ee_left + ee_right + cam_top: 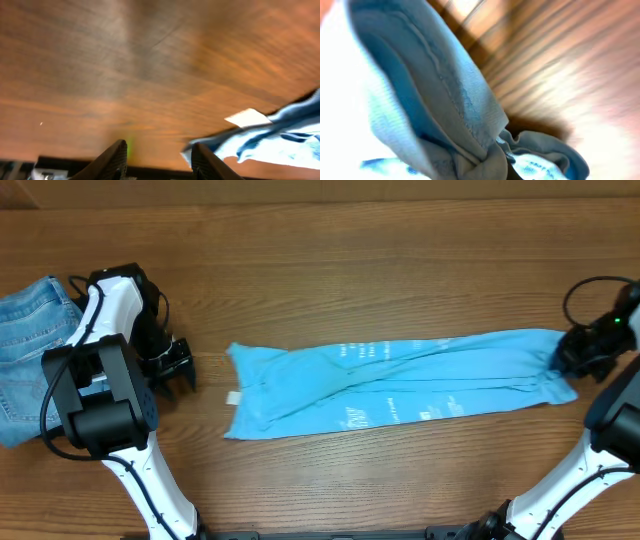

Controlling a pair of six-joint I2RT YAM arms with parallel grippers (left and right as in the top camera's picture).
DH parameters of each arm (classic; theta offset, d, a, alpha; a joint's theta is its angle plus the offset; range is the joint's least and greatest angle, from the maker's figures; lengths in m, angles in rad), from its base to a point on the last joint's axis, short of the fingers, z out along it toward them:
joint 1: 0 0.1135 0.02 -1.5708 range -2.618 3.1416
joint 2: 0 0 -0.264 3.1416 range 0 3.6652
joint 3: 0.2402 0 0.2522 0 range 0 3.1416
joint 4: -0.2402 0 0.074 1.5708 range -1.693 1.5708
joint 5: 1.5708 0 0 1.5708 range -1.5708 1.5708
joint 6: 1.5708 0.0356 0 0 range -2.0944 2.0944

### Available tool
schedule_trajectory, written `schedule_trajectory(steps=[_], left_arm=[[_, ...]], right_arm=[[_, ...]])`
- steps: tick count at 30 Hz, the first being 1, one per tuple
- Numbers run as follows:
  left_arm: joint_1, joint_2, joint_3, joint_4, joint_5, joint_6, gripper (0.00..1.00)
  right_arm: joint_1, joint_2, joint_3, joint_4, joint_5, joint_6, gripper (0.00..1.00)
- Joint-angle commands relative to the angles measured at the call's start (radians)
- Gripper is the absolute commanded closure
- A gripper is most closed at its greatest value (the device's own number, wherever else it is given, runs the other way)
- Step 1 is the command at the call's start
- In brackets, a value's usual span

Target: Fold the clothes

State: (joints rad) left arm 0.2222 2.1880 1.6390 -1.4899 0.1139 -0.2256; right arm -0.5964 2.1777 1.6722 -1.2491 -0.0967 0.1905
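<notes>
A light sky-blue cotton T-shirt [400,380] with small white printed logos lies across the middle of the brown wooden bench [350,250], already gathered lengthwise into a long, narrow strip, so the first folds appear done. The strip is rumpled rather than flat, and a small white tag [234,397] pokes out at its left end. The right jaws sit at the strip's far right end, closed tight on a bunch of the fabric; the right wrist view is filled with pinched blue cloth and a stitched seam. The left jaws stand partly open and empty, just beside the shirt's left end but not touching it. Faded blue denim jeans [25,340] lie at the bench's left edge. What seems left is folding the strip end over end into a compact stack.
</notes>
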Motion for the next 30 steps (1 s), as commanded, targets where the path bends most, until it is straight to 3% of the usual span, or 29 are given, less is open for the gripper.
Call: schedule_trajectory(steps=[1,8,12,21,30], left_arm=[[-0.003,-0.025,0.039,0.049,0.151,0.029,0.53],[-0.003,-0.025,0.039,0.074,0.217,0.028,0.53],[-0.003,-0.025,0.039,0.074,0.217,0.028,0.52],[-0.003,-0.025,0.039,0.074,0.217,0.047,0.51],[-0.003,-0.025,0.039,0.072,0.220,0.047,0.51]], right_arm=[[-0.037,0.005,0.079,0.002,0.190,0.020,0.96],[0.028,-0.047,0.247,-0.129,0.043,-0.059,0.96],[0.206,-0.134,0.252,-0.204,0.081,-0.087,0.96],[0.546,-0.134,0.245,-0.377,0.140,-0.086,0.96],[0.813,-0.134,0.214,-0.383,0.117,-0.082,0.96]])
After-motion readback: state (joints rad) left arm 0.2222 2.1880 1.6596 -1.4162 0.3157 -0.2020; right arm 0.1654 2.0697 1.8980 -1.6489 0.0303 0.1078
